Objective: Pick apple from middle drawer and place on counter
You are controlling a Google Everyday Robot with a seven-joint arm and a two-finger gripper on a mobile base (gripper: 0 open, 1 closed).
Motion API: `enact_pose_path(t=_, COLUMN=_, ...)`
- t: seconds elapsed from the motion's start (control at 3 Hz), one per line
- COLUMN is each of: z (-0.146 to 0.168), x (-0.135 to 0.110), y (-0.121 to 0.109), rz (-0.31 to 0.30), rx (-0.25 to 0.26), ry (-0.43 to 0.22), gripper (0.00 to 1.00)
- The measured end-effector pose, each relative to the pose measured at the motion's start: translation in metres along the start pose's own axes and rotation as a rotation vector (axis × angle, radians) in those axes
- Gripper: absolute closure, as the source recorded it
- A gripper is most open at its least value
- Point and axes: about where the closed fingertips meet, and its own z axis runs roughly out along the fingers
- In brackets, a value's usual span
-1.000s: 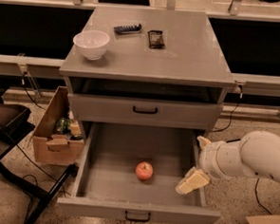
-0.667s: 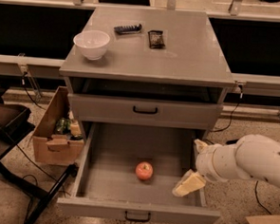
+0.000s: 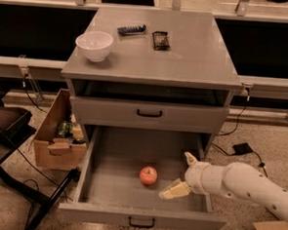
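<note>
The claw has slid leftward across the open middle drawer over the past second, so the gap to the apple has shrunk. It now sits low inside the drawer, its fingers spread wide apart and holding nothing. The nearer finger points toward the fruit without touching it.

The apple rests on the drawer floor just to the claw's left, apart from the walls and the front panel. This looks like the closing part of the reach: the grasp is not yet made, and the claw probably needs a little more leftward travel before the fingers bracket the fruit.

The table lies above and beyond the claw, with a white bowl at its far left.
</note>
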Motion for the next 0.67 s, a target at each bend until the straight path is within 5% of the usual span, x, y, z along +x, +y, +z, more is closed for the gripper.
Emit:
enact_pose_path(t=0.33, z=0.057, x=0.019, y=-0.011, rz=0.020, rx=-0.010, ry=-0.088, gripper=0.00)
enact_pose_path(t=0.67, z=0.115, x=0.048, y=-0.009, rz=0.042, rx=-0.073, ry=-0.142, gripper=0.00)
